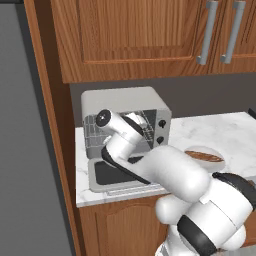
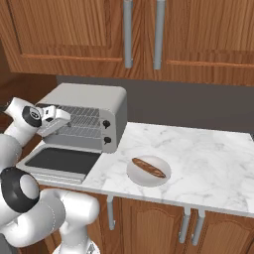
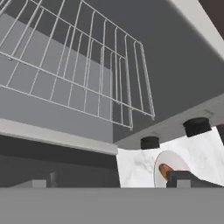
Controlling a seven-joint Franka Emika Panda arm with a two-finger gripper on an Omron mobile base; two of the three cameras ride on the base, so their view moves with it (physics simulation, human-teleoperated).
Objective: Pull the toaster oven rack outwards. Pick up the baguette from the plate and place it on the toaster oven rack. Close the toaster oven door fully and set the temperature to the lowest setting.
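Toaster oven [image 2: 84, 116] comes first for us: it sits on the marble counter [image 2: 198, 158] under the wooden cabinets [image 2: 74, 30], its two black knobs [image 2: 105, 132] on the right front panel. In the right base view our gripper [image 2: 55, 120] hangs at the oven's mouth, at about 9 o'clock from the knobs. Its jaws stand wide apart and we see nothing between them.

Next in size, the toaster oven door [image 2: 59, 161] lies folded down flat in front of the cavity, its dark glass facing up, at about 6 o'clock from the gripper in the right base view.

The toaster oven rack [image 3: 83, 70] shows in the hand view as a silver wire grid at about 11 o'clock, close ahead of the fingers; whether a fingertip touches it we cannot tell. In the left base view the rack [image 1: 92, 132] shows inside the cavity behind our arm.

The plate [image 2: 149, 171] rests on the counter well apart from the gripper, at about 4 o'clock from it in the right base view.

The baguette [image 2: 148, 167] lies on the plate, slanted across it.
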